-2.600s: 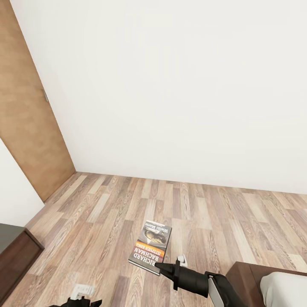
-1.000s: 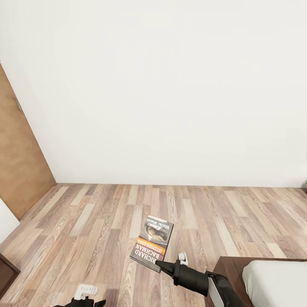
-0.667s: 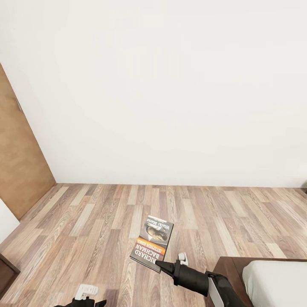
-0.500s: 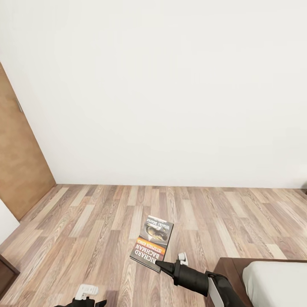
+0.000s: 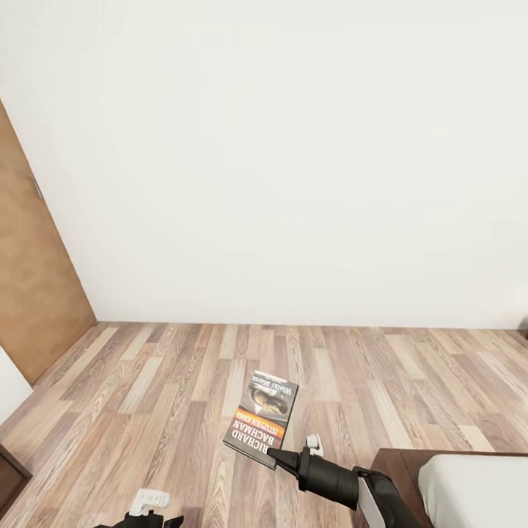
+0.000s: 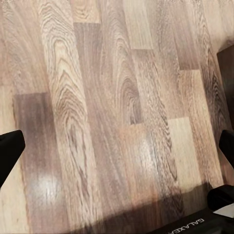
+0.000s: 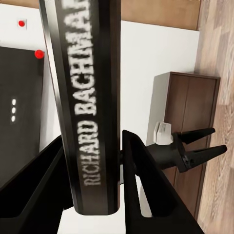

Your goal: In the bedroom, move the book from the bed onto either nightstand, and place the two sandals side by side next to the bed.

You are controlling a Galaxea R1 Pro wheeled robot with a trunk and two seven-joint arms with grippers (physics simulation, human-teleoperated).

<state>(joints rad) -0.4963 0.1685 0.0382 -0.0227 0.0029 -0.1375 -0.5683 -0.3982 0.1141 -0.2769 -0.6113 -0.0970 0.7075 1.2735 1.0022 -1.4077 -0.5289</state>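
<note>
book (image 5: 262, 419): held by right gripper (image 5: 273, 456) at its near corner, cover up, above the floor (image 5: 147, 381), off the bed (image 5: 477, 488) and near its corner; in right wrist view the spine (image 7: 92, 97) sits between the 2 fingers (image 7: 141, 180)
right jaws: narrow, pinched on the book
left gripper (image 5: 150, 506): just left of the book, low over bare planks; in left wrist view tips (image 6: 9, 153) sit well apart w/ nothing between, so jaws wide
change: over the last few secs the view has swung – door (image 5: 33, 271) slid toward the left edge, more bed corner showing; last half sec only a slight tilt. Book vs gripper unchanged, so it's the camera/base turning, not the arm
meaning: book step is mid-carry, grip looks steady; robot prob turning to find a nightstand. Drop-off not yet done
sandals: not started, judging by the book-laden arm
</note>
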